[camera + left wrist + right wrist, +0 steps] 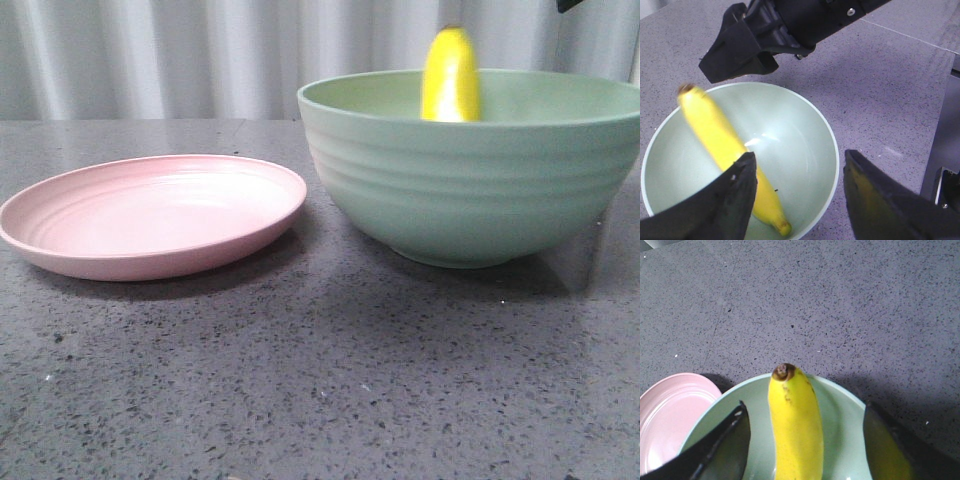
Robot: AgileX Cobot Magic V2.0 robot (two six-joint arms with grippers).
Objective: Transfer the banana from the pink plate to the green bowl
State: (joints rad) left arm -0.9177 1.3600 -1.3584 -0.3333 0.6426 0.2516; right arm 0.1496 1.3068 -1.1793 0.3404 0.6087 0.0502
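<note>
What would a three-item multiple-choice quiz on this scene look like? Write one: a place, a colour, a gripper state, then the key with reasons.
1. Where is the banana?
A. on the pink plate
B. in the green bowl
C. on the bare table

2. What colour is the plate?
A. pale pink
B. blue
C. white

3. How does the right gripper stand?
A. shut on the banana
B. shut on the bowl's rim
C. open, fingers either side of the banana

Key:
1 B: the banana leans inside the green bowl, its tip above the rim.
2 A: the front view shows it pale pink and empty.
3 C: the right wrist view shows gaps between both fingers and the banana.
</note>
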